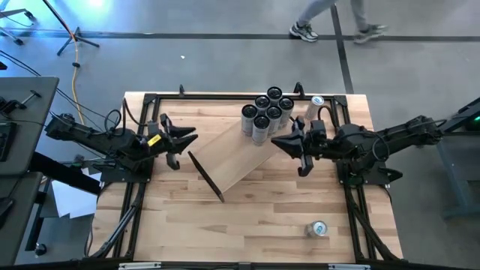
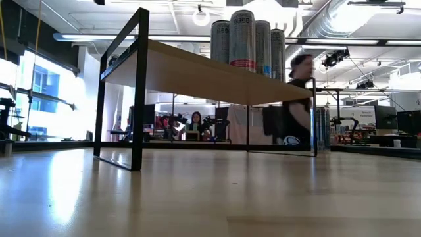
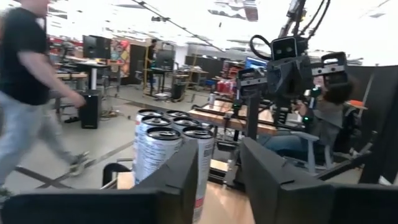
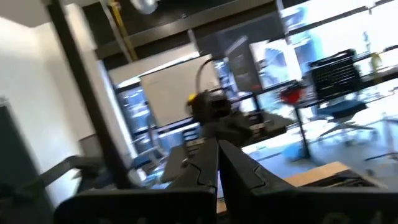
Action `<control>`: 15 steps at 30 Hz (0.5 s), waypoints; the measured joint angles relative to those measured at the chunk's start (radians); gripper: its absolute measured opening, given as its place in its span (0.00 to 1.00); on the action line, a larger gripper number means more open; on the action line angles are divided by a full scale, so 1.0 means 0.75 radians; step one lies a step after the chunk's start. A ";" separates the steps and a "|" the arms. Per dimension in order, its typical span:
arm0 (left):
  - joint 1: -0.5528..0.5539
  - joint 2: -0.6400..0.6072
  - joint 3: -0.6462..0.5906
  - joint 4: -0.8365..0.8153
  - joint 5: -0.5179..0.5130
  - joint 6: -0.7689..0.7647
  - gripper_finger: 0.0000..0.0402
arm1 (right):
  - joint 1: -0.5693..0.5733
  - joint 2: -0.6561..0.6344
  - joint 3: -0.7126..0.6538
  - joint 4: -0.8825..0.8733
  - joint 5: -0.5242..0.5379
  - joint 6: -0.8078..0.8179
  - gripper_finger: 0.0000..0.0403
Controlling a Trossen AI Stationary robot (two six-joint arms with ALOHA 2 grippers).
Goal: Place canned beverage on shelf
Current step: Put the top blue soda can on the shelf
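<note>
While the left end effector [image 1: 182, 140] hovers with fingers apart just beside the shelf [image 1: 236, 154], six cans [image 1: 268, 112] stand clustered on the shelf's far end, and the right end effector [image 1: 287, 142] hangs pressed together above it.

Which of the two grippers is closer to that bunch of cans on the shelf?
The right gripper; it sits just beside the cluster of cans on the shelf. The left gripper is farther off, past the shelf's other end.

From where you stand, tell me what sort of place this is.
Probably a robotics lab or workshop: exposed silver ceiling ducts, a person seated at cluttered workbenches behind the table, and black tripod legs on the grey floor.
</note>
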 joint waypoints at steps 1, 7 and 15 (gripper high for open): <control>0.000 0.000 0.000 0.000 -0.015 0.000 0.26 | 0.000 0.000 0.000 0.002 0.020 -0.010 0.01; 0.000 0.001 0.017 -0.004 -0.109 0.000 0.42 | -0.001 0.000 0.000 0.001 0.096 0.058 0.22; -0.001 -0.001 0.087 -0.013 -0.090 -0.052 0.56 | -0.001 0.000 0.000 -0.006 0.098 0.197 0.71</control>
